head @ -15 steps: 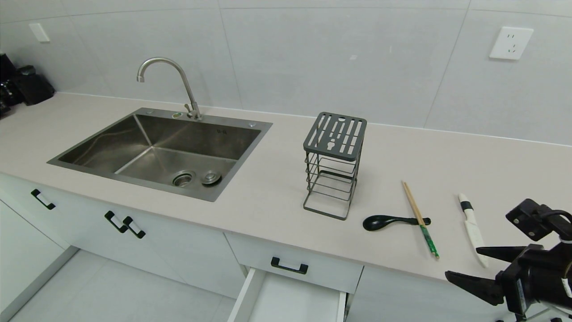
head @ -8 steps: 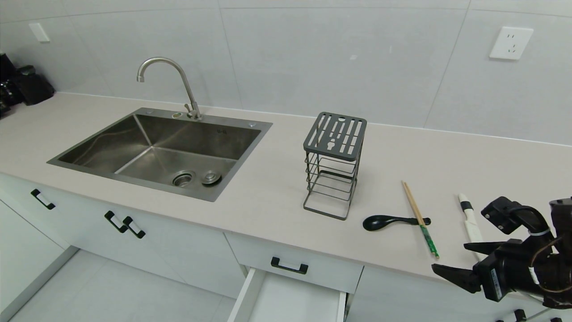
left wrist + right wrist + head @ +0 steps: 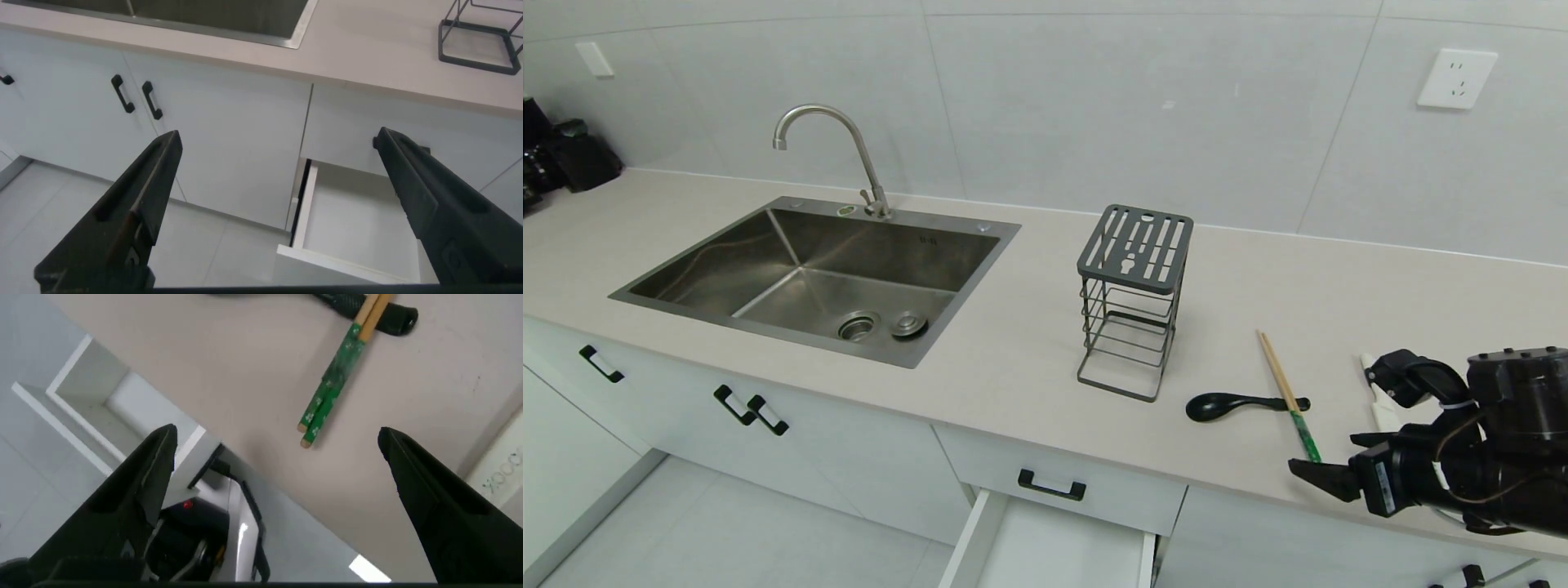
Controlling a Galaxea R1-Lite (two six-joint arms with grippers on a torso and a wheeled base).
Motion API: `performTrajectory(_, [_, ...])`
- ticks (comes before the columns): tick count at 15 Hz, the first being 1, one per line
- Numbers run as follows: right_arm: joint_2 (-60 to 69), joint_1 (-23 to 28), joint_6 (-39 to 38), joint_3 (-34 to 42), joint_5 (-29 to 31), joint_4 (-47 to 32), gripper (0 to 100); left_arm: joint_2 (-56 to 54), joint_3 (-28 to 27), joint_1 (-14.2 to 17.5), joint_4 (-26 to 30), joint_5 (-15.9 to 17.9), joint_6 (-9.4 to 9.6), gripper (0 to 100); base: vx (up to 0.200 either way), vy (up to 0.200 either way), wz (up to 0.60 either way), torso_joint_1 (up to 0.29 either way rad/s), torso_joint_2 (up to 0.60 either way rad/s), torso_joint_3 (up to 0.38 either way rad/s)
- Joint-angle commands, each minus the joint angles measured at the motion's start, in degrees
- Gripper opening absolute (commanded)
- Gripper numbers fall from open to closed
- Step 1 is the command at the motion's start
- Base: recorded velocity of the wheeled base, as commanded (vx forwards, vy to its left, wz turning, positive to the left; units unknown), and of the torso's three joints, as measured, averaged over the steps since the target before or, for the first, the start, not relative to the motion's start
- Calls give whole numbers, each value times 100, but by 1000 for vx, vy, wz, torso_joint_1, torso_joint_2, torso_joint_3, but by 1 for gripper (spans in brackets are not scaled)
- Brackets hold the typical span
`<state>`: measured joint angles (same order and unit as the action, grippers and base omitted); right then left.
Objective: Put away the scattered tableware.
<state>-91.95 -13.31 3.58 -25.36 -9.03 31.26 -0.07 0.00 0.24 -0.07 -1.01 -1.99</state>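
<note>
Nothing has been put away yet, as far as the pictures show. The wire rack (image 3: pixel 1134 302) stands upright on the bench (image 3: pixel 1013 359) with nothing in its slots. All of the tableware lies flat on the bench to the right of the rack. The black spoon (image 3: pixel 1233 404) is nearest to it. The pair of chopsticks (image 3: pixel 1290 400) rests across the spoon's handle, with the green ends toward the front edge. The white knife (image 3: pixel 1380 412) lies a little further right, partly hidden behind the right arm. The right tool (image 3: pixel 1327 453) hangs over the front edge of the bench just beside the green chopstick ends, its fingers spread wide and gripping nothing. The left tool (image 3: pixel 276 140) is low in front of the cabinets, above a partly open drawer (image 3: pixel 351 229), also spread wide and empty. So all three pickups and placements remain, and the chopsticks look like the likely first target.
</note>
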Motion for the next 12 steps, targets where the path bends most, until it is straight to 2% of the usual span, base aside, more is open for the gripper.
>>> performTrajectory(1, [-437,-5,-112,-224,235,65,100,7,0,2,-1,-4,-3,100,0,0,0,0,0,0])
performTrajectory(5, [-921,-22,-314,-699,525,74,100,7,0,2,-1,-4,-3,100,0,0,0,0,0,0])
performTrajectory(9, [-1070,-347,-323,-769,763,74,100,7,0,2,-10,-4,-3,100,0,0,0,0,0,0])
performTrajectory(12, [-1176,-365,-323,-778,1009,74,100,7,0,2,-1,-4,-3,100,0,0,0,0,0,0])
